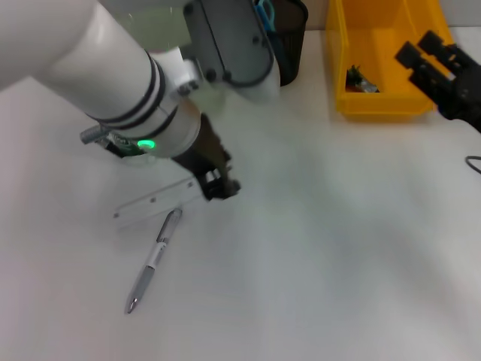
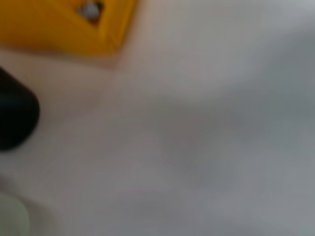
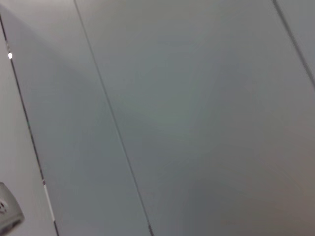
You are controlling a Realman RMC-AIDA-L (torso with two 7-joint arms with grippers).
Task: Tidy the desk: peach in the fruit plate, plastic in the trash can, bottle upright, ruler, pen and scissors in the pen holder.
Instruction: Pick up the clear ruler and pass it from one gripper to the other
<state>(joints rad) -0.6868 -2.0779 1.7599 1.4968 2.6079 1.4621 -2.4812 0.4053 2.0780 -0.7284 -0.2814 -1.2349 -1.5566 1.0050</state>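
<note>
Down low over the white desk surface, the left gripper sits at the near end of one clear flat plastic ruler, its dark fingertips at that end — whether they have clamped on the ruler or merely rest against it I cannot tell. The ruler runs away from the gripper toward the robot's left. Just beneath the gripper, on the robot's side, lies one slim silver pen with a grey clip, slanted, its upper end just beside the ruler's edge and its tip pointing away toward the robot.

Beyond the gripper, behind the big white arm, stands one black mesh pen holder with a blue-handled item poking out of it; it shows in the left wrist view as a dark rounded shape. Farther toward the robot's right from the gripper is one yellow plastic bin — a small piece of crumpled scrap lies inside it. The same bin's corner appears in the left wrist view.

The right gripper hangs well apart from the left one, over the far-right edge of the yellow bin, its black fingers spread and holding nothing. Its wrist view shows only pale grey panels.
</note>
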